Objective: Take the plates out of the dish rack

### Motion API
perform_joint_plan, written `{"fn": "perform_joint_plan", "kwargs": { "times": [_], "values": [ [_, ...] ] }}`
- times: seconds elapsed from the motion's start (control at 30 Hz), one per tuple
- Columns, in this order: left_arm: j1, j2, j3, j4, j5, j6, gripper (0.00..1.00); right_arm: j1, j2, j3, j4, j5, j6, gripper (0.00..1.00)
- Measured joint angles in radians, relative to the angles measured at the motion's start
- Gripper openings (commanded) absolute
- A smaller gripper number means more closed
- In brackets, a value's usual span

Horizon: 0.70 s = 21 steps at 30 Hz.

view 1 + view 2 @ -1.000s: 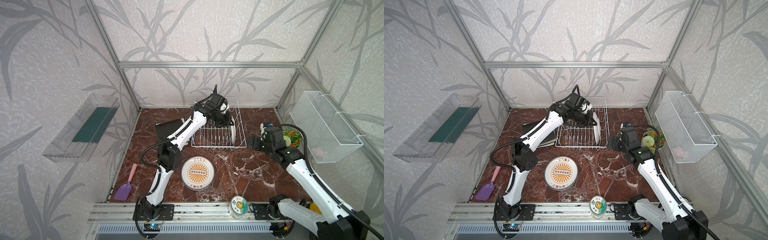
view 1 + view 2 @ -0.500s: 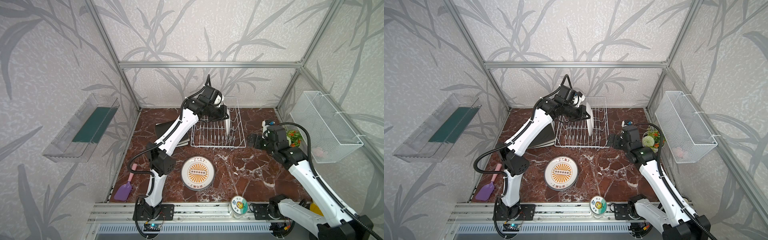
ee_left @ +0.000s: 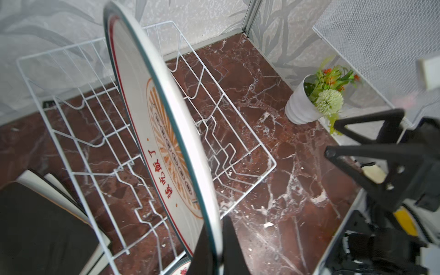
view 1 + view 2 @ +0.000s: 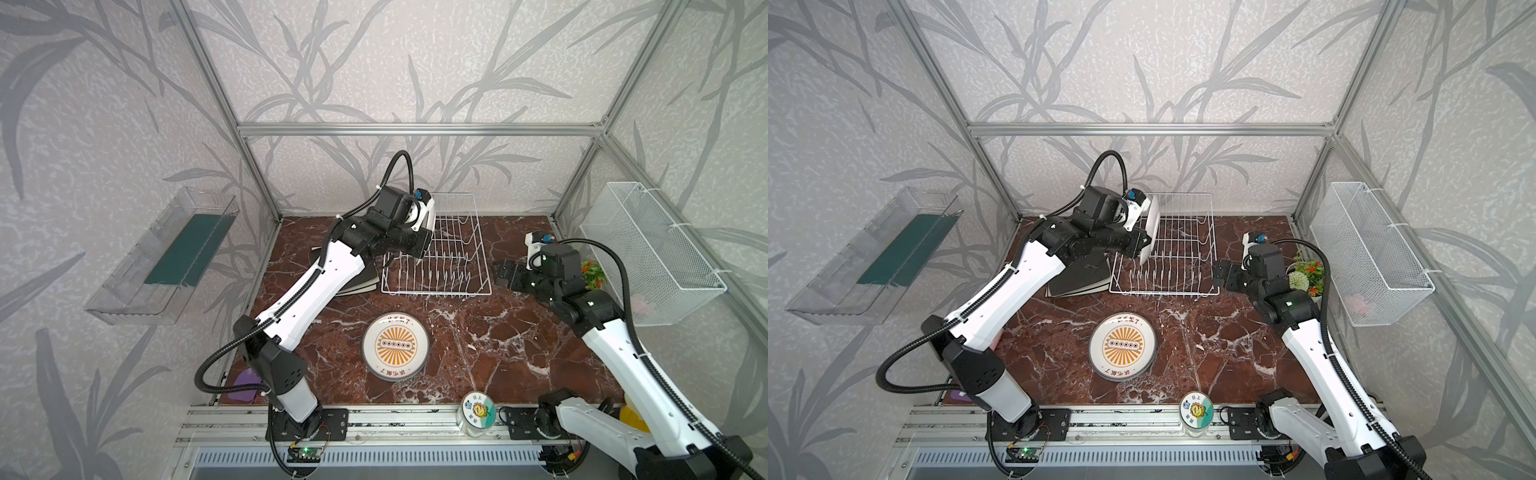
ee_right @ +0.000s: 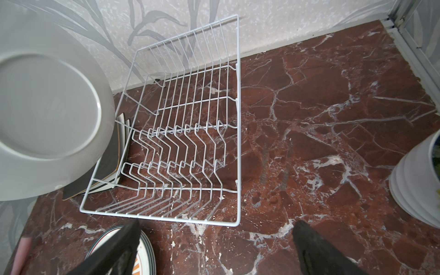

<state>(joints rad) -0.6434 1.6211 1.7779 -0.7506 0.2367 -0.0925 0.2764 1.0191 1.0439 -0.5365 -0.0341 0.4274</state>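
Note:
My left gripper (image 3: pixel 217 250) is shut on the rim of a round white plate (image 3: pixel 166 133) with an orange sunburst face. It holds the plate on edge in the air over the left end of the white wire dish rack (image 4: pixel 1165 253). The plate's plain back (image 5: pixel 47 102) shows in the right wrist view. No plate stands in the rack's (image 5: pixel 185 142) slots. A stack of round sunburst plates (image 4: pixel 396 345) lies on the table in front of the rack. Square plates, a black one on top (image 4: pixel 1077 278), lie left of it. My right gripper (image 5: pixel 214 250) hovers open to the right of the rack.
A white pot of flowers (image 4: pixel 1304 278) stands at the right, behind my right arm. A white mesh basket (image 4: pixel 648 253) hangs on the right wall and a clear tray (image 4: pixel 166 257) on the left wall. A jar with a flower sticker (image 4: pixel 478 409) and a purple scraper (image 4: pixel 245 386) sit at the front.
My left gripper has carried the plate up and to the left, from the rack's right end to over its left end. The right arm has barely moved.

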Motion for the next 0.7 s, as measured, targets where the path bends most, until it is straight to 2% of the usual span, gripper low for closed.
{"fn": "perform_joint_plan", "kwargs": {
  "times": [0.17,0.33,0.53,0.7],
  "values": [
    [-0.021,-0.134,-0.23,0.128,-0.039,0.211,0.0,0.0,0.059,0.071,-0.003,-0.111,0.03,0.99],
    [-0.047,-0.225,-0.376,0.219,-0.081,0.404,0.0,0.0,0.108,0.112,0.002,-0.232,0.076,1.0],
    [-0.072,-0.261,-0.455,0.263,-0.169,0.586,0.0,0.0,0.121,0.152,0.021,-0.343,0.141,0.99],
    [-0.098,-0.262,-0.5,0.274,-0.246,0.703,0.0,0.003,0.121,0.165,0.051,-0.388,0.18,0.97]
  ]
}}
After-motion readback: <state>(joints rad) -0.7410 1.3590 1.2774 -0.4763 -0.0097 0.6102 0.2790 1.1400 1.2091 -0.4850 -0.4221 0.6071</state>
